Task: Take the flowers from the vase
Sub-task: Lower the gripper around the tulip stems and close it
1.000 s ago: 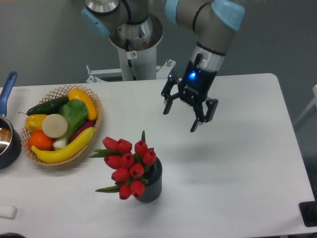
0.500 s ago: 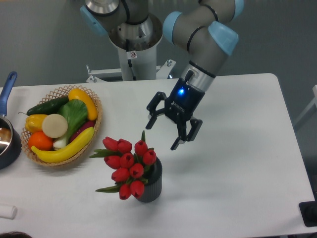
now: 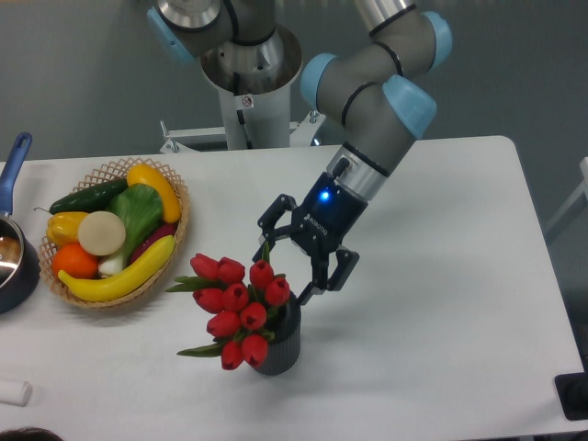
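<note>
The flowers [image 3: 237, 308], a bunch of red closed tulip buds with green leaves, stand in the vase [image 3: 280, 347], a small dark grey ribbed cylinder near the table's front. My gripper [image 3: 283, 268] hangs open just above and behind the bunch's upper right buds. One fingertip is at the back of the bunch, the other at the vase's right rim. Nothing is held between the fingers. I cannot tell whether a finger touches a bud.
A wicker basket [image 3: 175, 243] of fruit and vegetables sits to the left of the vase. A dark pot with a blue handle [image 3: 13, 161] is at the left edge. A small white object [image 3: 14, 392] lies at the front left corner.
The gripper has moved down and to the left from the table's middle to the flowers, staying open. The flowers and vase have not moved.
</note>
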Controlling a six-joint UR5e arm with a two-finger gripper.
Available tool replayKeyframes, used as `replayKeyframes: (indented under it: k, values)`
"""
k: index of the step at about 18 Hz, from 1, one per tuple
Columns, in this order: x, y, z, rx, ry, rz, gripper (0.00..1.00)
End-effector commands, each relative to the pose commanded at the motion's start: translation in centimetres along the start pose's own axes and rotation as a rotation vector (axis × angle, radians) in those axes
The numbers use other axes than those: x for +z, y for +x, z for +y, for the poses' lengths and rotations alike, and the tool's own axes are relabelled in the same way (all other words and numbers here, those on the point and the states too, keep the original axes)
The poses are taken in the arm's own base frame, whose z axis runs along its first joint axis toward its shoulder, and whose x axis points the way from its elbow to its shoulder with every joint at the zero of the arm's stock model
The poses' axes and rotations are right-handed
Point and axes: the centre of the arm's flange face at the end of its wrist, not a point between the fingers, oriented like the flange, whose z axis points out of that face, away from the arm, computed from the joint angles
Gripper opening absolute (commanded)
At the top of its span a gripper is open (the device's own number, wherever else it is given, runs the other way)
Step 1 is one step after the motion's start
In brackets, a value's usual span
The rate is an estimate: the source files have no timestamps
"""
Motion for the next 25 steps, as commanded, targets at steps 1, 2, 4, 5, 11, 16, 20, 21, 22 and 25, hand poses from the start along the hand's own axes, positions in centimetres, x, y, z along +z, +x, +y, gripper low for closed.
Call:
replayKeyframes:
  k: [1,2,4,5,11,16,20,21,22,25]
  values:
    - [0.2,0.0,0.1,-0.003,0.003,0.004,1.00]
    - [0.4,0.0,0.2,-0.005,0.003,0.007,1.00]
    - [0.4,0.0,0.1,-0.010,0.006,0.008,1.00]
    - [0.5,-0.2,0.2,-0.012,0.006,0.009,1.00]
    - [1.5,-0.6,-0.1,-0.030,0.013,0.022,1.00]
    - [2.2,-0.8,-0.5,-0.052,0.045,0.038,1.00]
    - [2.2,-1.1,-0.5,-0.051,0.046,0.038,0.94]
    - [2.2,-1.1,-0.5,-0.051,0.046,0.038,0.88]
    - [2.2,-1.1,-0.5,-0.051,0.046,0.038,0.83]
    - [2.2,-1.1,-0.5,-0.051,0.046,0.038,0.69]
